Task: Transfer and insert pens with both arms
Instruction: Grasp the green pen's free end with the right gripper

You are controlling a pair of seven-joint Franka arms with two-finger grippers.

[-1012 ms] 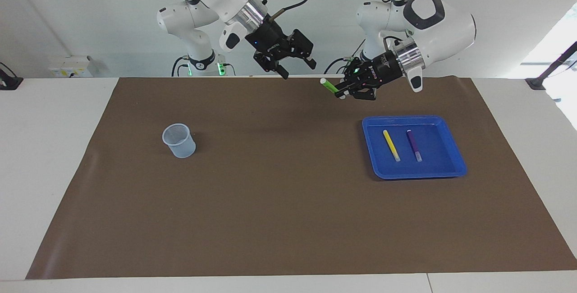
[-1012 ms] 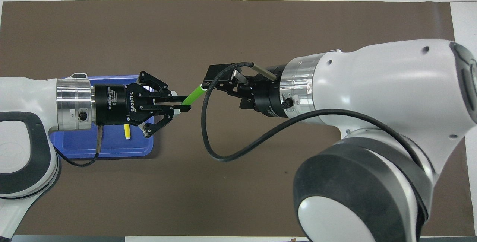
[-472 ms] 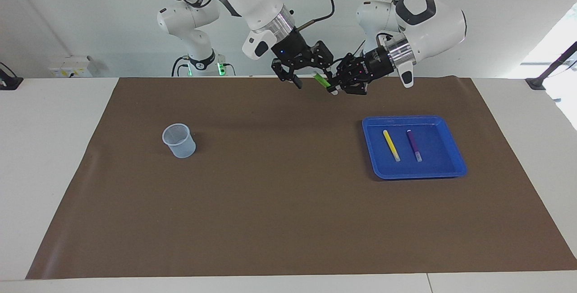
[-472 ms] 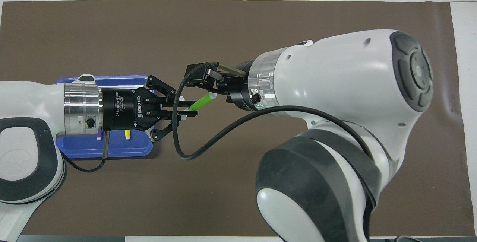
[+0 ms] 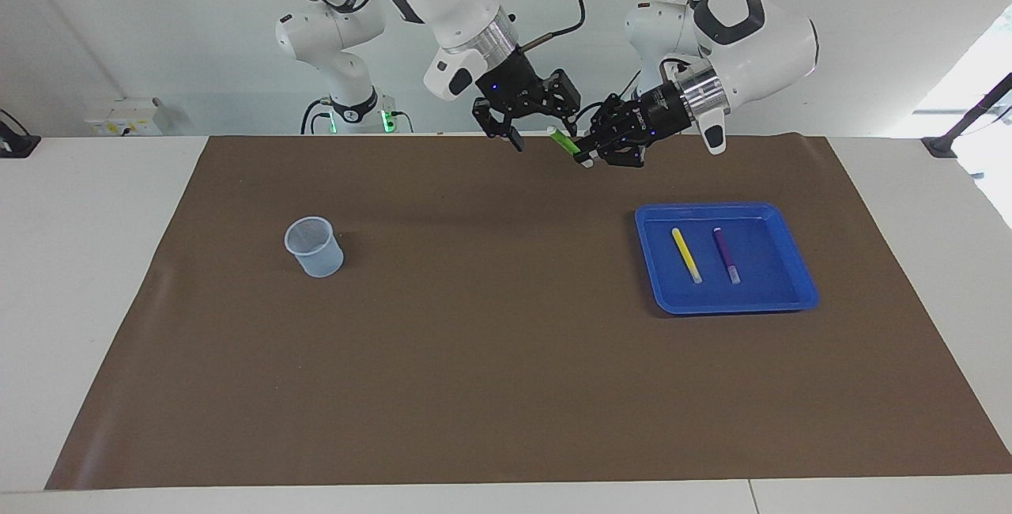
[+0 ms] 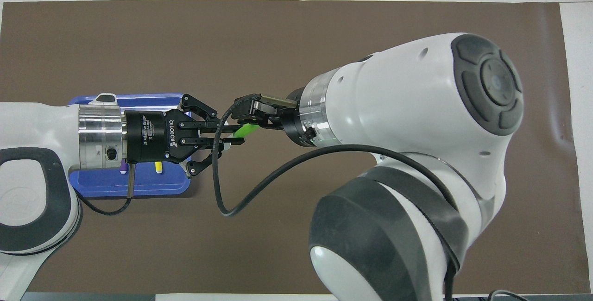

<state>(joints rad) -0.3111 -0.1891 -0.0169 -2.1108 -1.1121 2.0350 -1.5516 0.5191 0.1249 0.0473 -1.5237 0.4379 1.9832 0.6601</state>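
My left gripper [image 5: 583, 156] [image 6: 234, 135] is shut on one end of the green pen [image 5: 563, 142] [image 6: 245, 129] and holds it in the air over the middle of the mat, beside the tray. The pen's pale free end points at my right gripper [image 5: 541, 125] [image 6: 245, 119]. That gripper is open, with its fingers on either side of the free end. The yellow pen [image 5: 686, 255] [image 6: 158, 167] and the purple pen [image 5: 726, 255] [image 6: 123, 167] lie side by side in the blue tray [image 5: 798, 277] [image 6: 139, 190], mostly hidden under my left wrist in the overhead view.
A clear plastic cup [image 5: 315, 247] stands upright on the brown mat [image 5: 490, 356] toward the right arm's end; the right arm hides it in the overhead view. My own two white arms [image 5: 340, 63] with green-lit bases stand at the robots' edge of the table.
My right gripper has swung in toward my left gripper and now has its open fingers around the green pen's free end. My left gripper moved a little toward it.
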